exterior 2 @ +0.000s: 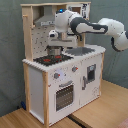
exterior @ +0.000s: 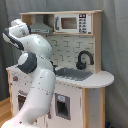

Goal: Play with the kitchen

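The kitchen (exterior: pixel 100 79) of pale wood and white panels fills both exterior views. In the second exterior view its black-red hob (exterior 2: pixel 47 60) lies on the counter above the oven door (exterior 2: pixel 64 95) and knobs (exterior 2: pixel 56 76). A metal pot (exterior 2: pixel 55 50) hangs above the hob. My gripper (exterior 2: pixel 53 43) holds that pot, under the grey hood (exterior 2: pixel 45 21). In the first exterior view my own white arm (exterior: pixel 35 75) hides the gripper and the hob. The sink (exterior: pixel 72 74) and black tap (exterior: pixel 84 59) show to the right of the arm.
A toy microwave (exterior: pixel 70 22) sits on the top shelf beside the hood (exterior: pixel 42 27). The kitchen (exterior 2: pixel 35 85) stands on a wooden floor (exterior 2: pixel 100 112) with a grey curtain (exterior 2: pixel 10 50) behind it. The arm reaches in over the sink side of the counter.
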Controlling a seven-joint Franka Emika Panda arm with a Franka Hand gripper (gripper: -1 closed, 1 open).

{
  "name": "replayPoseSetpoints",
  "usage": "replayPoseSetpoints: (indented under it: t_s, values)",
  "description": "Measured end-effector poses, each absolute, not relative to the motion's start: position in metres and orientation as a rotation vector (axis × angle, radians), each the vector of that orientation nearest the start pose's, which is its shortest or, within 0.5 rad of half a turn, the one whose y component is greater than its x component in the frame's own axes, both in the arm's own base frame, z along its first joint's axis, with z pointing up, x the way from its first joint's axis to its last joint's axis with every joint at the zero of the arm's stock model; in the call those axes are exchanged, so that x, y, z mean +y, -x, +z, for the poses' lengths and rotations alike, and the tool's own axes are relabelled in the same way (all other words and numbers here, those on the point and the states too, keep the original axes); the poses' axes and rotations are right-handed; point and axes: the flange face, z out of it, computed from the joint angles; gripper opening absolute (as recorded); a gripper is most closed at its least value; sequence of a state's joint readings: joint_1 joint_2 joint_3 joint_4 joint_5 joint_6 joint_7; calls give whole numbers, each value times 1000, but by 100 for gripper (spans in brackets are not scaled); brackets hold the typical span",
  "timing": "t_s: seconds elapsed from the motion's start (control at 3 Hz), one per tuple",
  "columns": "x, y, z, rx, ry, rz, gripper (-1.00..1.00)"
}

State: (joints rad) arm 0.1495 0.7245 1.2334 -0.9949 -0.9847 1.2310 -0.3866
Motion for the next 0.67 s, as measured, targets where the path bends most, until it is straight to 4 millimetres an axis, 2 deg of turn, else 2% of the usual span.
replayPoseSetpoints:
  t_s: [0.67]
  values:
    - [429, -479, 594, -2137, 2711, 247, -100]
